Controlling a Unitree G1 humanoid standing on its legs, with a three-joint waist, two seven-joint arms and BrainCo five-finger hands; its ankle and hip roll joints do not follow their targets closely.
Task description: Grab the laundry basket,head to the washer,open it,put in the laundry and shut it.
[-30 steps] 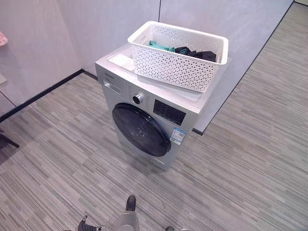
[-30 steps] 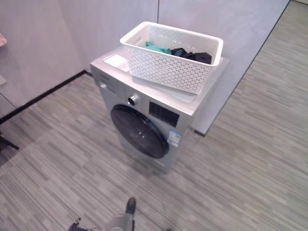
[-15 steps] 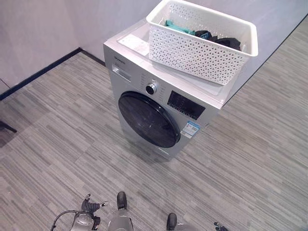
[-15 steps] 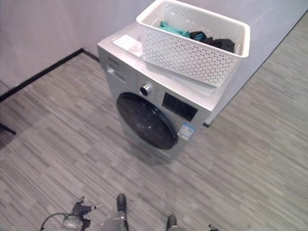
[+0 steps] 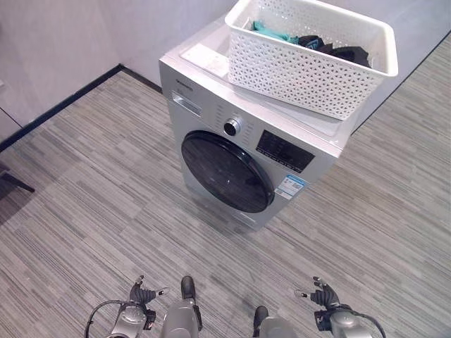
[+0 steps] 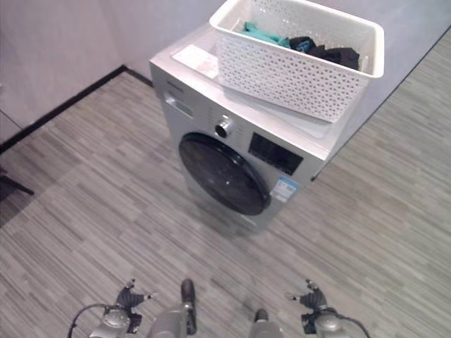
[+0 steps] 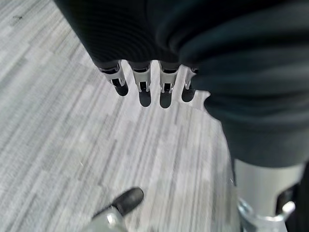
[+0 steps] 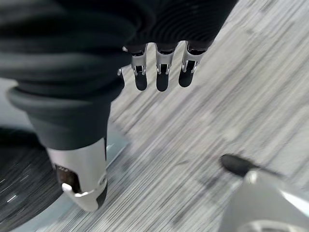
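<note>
A: Sitting on top of the washer (image 5: pixel 246 151), the white laundry basket (image 5: pixel 310 56) rests toward the back right of the lid, near the wall (image 5: pixel 70 35).

B: Contents?

A: Laundry (image 5: pixel 310 42) inside it, a teal piece at the left and dark pieces beside it. A flat white sheet (image 5: pixel 204 55) lies on the lid just left of the basket.

B: Washer door?

A: Round dark door (image 5: pixel 227 172) is closed. Silver knob (image 5: pixel 230 127) above it, dark control panel (image 5: pixel 285 151) to its right, a blue and white sticker (image 5: pixel 291 187) below the panel.

B: Hands?

A: Both low at the near edge of the head views, well apart from the washer, over the grey striped floor (image 5: pixel 84 211). Left hand (image 5: pixel 139 293) at lower left, right hand (image 5: pixel 321 294) at lower right.

B: State?

A: Left wrist view shows the left hand's fingers (image 7: pixel 140 89) straight and relaxed, holding nothing. Right wrist view shows the same for the right hand's fingers (image 8: pixel 161 77), thumb (image 8: pixel 84 181) apart from them, nothing in it. Neither hand touches the basket.
</note>
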